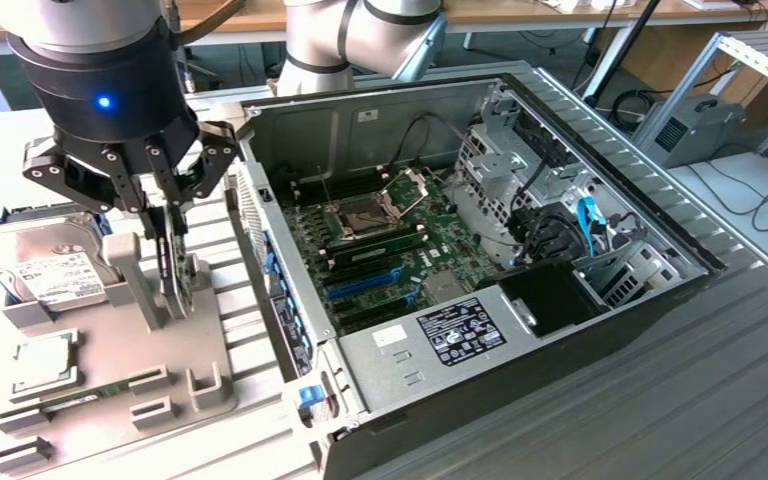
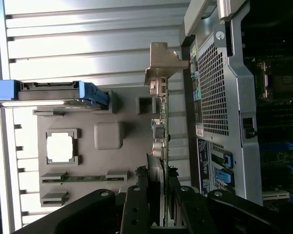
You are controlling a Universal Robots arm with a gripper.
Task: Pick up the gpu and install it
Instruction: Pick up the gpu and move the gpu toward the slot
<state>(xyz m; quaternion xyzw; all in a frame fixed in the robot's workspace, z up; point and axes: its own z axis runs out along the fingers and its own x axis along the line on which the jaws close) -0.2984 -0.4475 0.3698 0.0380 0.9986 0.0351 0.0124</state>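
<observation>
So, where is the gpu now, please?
The gpu stands upright in the grey holder, exterior view's left, between hard drive and case, in the gripper.

The gpu stands upright on its long edge in a slot of the grey holder, left of centre in the exterior view. It lies between the frame's left edge and the open computer case. It is thin and dark, with a strip of green board along its lower edge. The wrist view shows it edge-on as a narrow strip. Its bent metal end bracket sits just beside the case's perforated wall.
</observation>
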